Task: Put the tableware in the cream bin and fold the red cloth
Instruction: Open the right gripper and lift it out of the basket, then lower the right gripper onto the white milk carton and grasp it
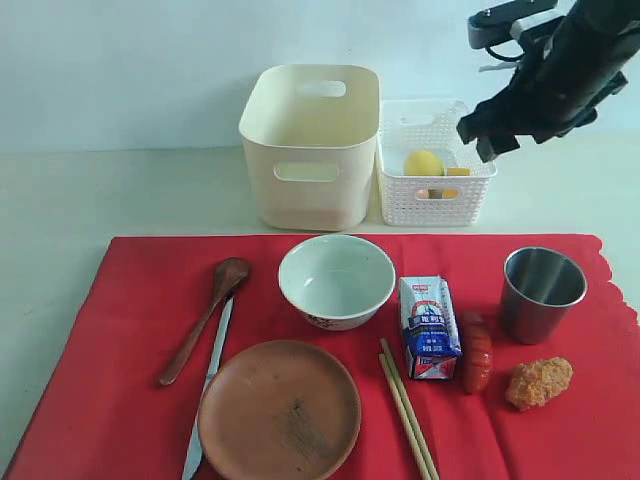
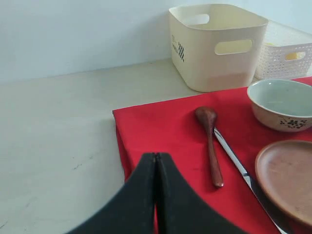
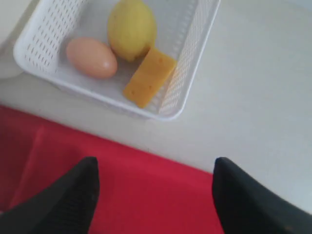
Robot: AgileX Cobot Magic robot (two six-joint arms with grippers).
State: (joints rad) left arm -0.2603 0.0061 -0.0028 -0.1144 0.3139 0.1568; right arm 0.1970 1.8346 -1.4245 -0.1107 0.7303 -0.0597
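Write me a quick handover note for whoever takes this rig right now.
Left gripper: shut, empty, over the red cloth's spoon-side edge.
Right gripper: open, empty, raised by the white basket.
On the cloth: bowl, plate, spoon, knife, chopsticks, steel cup. The cream bin stands behind it.
Done: nothing binned.
Left: all six pieces into the bin, then fold the cloth.

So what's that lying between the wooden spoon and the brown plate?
A silver knife, flat on the red cloth, seen in the exterior and left wrist views.
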